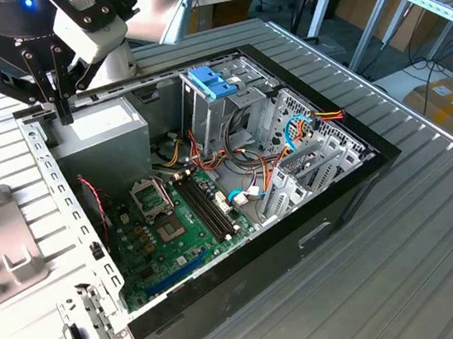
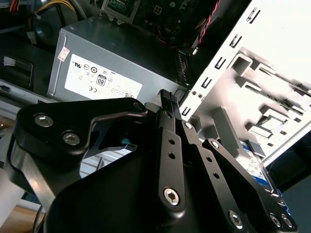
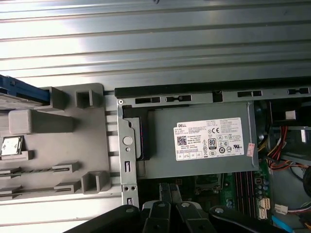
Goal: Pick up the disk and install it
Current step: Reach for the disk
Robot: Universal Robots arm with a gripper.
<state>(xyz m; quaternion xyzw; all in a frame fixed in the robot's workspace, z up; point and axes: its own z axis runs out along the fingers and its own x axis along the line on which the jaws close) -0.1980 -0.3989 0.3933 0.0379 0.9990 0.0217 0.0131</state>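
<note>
Now hovering above the power supply [image 1: 105,135] at a corner of the open computer case [image 1: 317,224]: end effector [image 1: 64,117], fingers together, clasping nothing. Lying well apart on the grey fixture [image 3: 63,121] beside the case: disk [image 3: 22,91].

The gripper [image 1: 63,117] is showing black. The power supply [image 3: 194,167] is showing grey under a white label [image 3: 209,138], the motherboard [image 1: 175,226] green, and what may be the disk [image 3: 24,92] bright blue edging.
</note>
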